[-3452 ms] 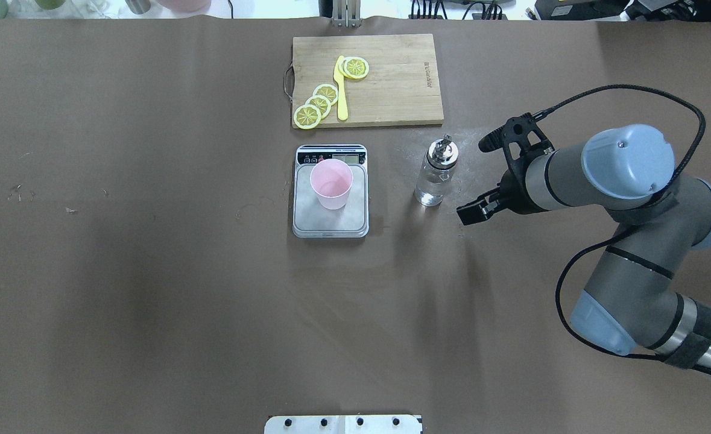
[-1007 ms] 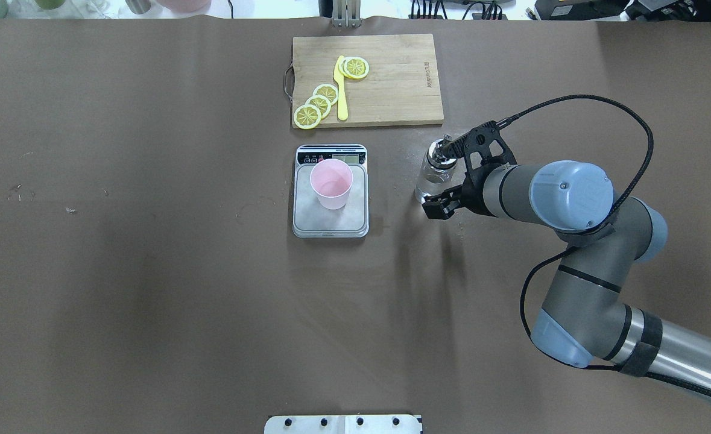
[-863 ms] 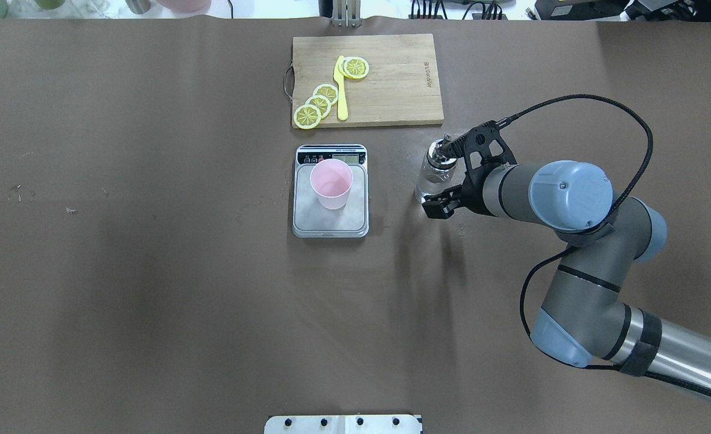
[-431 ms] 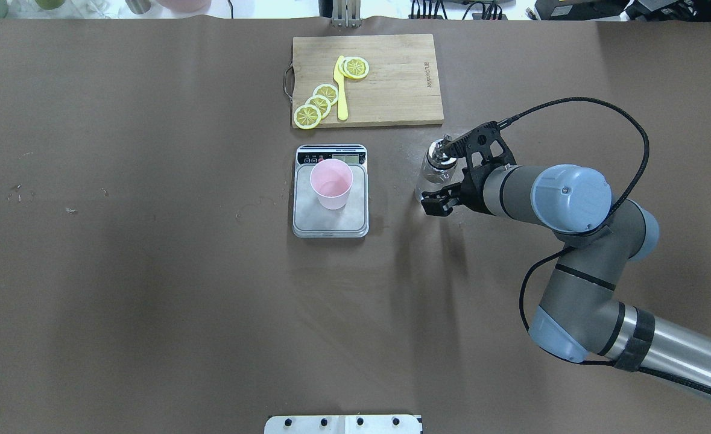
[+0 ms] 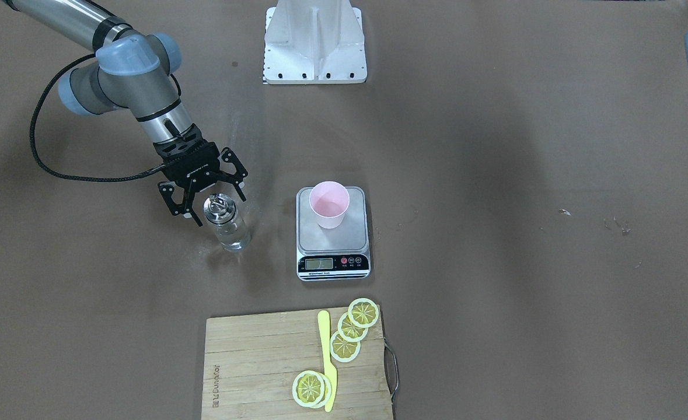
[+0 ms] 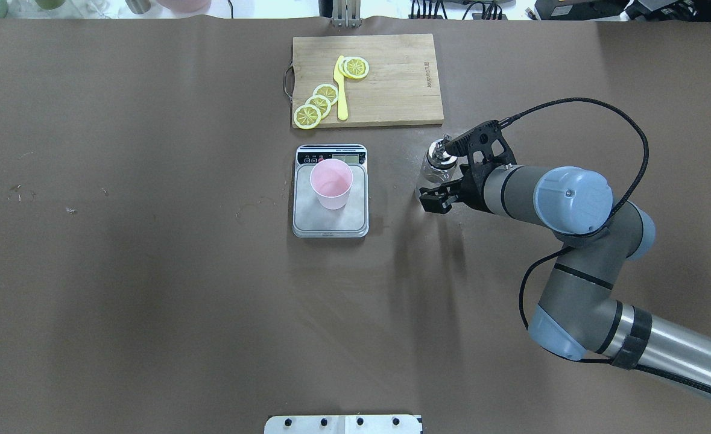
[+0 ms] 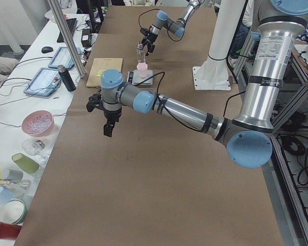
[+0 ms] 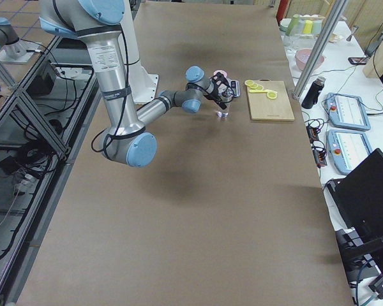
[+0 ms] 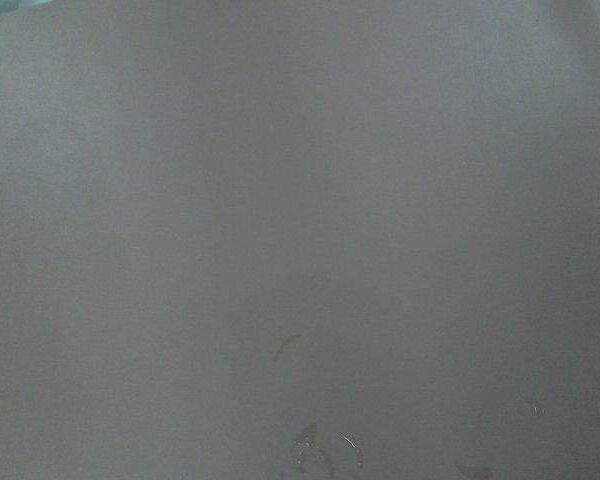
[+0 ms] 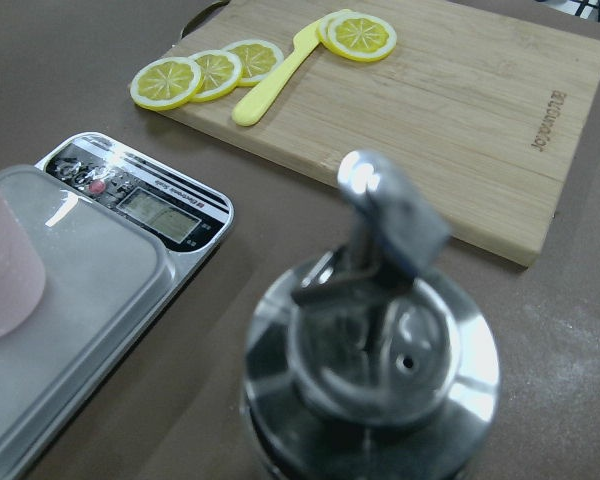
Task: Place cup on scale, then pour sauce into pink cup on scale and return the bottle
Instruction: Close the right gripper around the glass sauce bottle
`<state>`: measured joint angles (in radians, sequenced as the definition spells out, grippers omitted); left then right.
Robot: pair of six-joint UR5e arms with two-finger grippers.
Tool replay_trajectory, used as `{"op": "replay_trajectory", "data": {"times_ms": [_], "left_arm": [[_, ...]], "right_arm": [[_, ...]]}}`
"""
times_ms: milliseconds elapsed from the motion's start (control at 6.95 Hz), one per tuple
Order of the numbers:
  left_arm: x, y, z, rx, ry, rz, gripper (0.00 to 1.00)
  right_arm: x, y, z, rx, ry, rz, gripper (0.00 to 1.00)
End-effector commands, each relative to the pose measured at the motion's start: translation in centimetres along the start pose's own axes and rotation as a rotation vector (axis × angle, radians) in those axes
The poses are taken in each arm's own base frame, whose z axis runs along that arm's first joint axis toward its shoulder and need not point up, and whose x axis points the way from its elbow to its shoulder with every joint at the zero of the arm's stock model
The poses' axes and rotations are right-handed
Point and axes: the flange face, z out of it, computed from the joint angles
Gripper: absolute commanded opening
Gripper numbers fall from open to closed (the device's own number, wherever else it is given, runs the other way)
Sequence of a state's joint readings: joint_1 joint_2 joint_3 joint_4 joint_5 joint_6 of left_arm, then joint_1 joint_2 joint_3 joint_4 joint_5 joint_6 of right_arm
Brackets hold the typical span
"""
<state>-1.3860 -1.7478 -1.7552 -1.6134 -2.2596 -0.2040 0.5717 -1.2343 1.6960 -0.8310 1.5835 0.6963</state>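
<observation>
The pink cup [image 6: 331,184] stands upright on the scale [image 6: 331,222], also in the front view [image 5: 329,204] on the scale's plate [image 5: 320,240]. The glass bottle [image 6: 437,167] with its metal pourer cap [image 10: 375,340] stands on the table to the right of the scale, clear sauce [image 5: 231,236] inside. My right gripper [image 5: 214,205] is open, one finger on each side of the bottle's upper part, not closed on it. My left gripper [image 7: 108,127] hangs over bare table far to the left; it is open.
A wooden cutting board [image 6: 391,78] with lemon slices [image 6: 316,105] and a yellow knife [image 6: 341,90] lies behind the scale. The robot's white base plate [image 5: 314,41] is at the near edge. Brown paper covers the table.
My right gripper has moved left from beside the bottle until its open fingers straddle it. In the last second it crept slightly further left. Cup, scale and bottle have not moved.
</observation>
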Motion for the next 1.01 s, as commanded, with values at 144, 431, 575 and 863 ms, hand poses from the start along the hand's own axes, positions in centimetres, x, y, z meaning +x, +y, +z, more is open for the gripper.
{"op": "replay_trajectory", "data": {"times_ms": [144, 431, 575, 863], "left_arm": [[0.01, -0.06, -0.22, 0.005, -0.002, 0.001, 0.97], [0.15, -0.20, -0.37, 0.009, -0.002, 0.004, 0.97], [0.22, -0.14, -0.49, 0.010, -0.004, 0.005, 0.97], [0.13, -0.18, -0.66, 0.016, -0.017, 0.004, 0.97]], "right_arm": [[-0.09, -1.13, -0.08, 0.041, 0.016, 0.002, 0.99], [0.01, -1.06, 0.04, 0.041, 0.021, 0.002, 0.99], [0.11, -1.12, 0.13, 0.042, 0.024, 0.003, 0.99], [-0.15, -1.62, 0.73, 0.043, 0.026, 0.005, 0.99]]}}
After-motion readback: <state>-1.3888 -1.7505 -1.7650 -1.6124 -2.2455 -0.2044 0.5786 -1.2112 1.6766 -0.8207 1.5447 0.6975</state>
